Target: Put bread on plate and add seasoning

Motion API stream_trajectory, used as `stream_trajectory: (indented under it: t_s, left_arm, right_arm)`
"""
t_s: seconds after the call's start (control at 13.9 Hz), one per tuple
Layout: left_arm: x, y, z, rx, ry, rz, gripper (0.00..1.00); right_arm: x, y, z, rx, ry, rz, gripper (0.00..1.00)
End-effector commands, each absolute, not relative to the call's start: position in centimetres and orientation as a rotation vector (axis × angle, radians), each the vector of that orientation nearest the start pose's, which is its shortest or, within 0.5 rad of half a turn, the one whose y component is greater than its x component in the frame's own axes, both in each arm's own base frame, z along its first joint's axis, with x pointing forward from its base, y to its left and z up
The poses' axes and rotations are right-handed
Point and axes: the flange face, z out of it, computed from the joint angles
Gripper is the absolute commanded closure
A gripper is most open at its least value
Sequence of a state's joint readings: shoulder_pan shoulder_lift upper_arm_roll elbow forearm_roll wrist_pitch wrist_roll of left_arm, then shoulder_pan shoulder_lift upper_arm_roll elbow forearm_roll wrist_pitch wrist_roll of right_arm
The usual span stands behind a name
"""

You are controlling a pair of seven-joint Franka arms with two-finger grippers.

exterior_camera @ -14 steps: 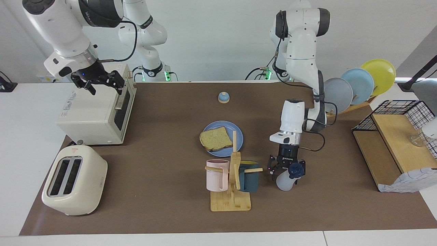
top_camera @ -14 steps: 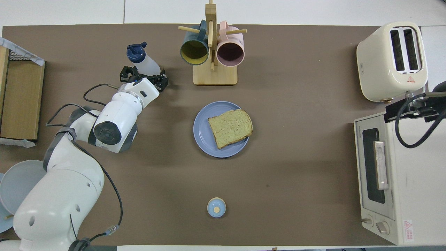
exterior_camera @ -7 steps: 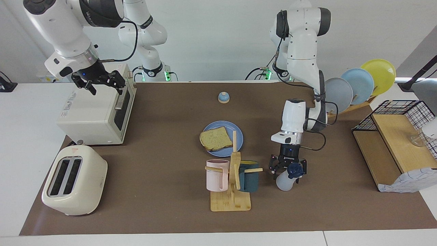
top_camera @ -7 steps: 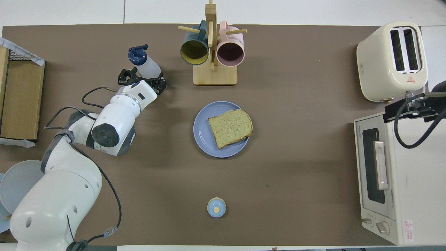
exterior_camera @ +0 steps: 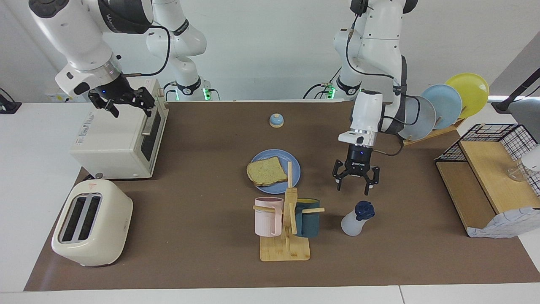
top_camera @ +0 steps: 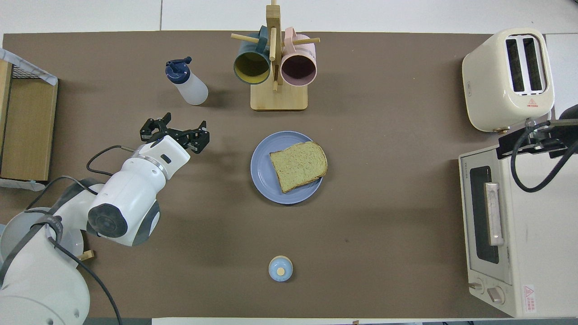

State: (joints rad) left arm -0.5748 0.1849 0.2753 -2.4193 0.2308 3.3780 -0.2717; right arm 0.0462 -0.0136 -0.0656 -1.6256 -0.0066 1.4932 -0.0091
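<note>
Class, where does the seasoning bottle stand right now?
The seasoning bottle stands upright on the table beside the mug rack, toward the left arm's end, farther from the robots than the plate.

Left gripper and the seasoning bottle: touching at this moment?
Apart. The facing view shows the left gripper open, drawn back from the seasoning bottle, with bare brown table visible between fingertips and cap.

- Showing a red triangular mark on the cream toaster (top_camera: 508, 76), its wording too small for reading.
- Carrying a red warning sticker on the toaster oven (top_camera: 515, 234) by its knobs, text unreadable.
- Bearing faint lettering on the oven's top (exterior_camera: 86, 126) and door edge, not legible.
</note>
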Motion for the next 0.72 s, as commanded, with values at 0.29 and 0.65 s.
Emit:
stream_trajectory:
  t_s: [0.29, 0.65]
  left_arm:
    - [48.3, -21.2, 47.4, -3.088, 0.308, -0.63, 0.0]
    - [52.3, -13.7, 59.6, -3.112, 0.395, -0.229, 0.0]
  right_arm:
    - [53.7, -1.1, 60.3, -3.115, -0.025, 0.198, 0.0]
    - [53.6, -1.2, 60.3, -3.114, -0.022, 0.205, 0.0]
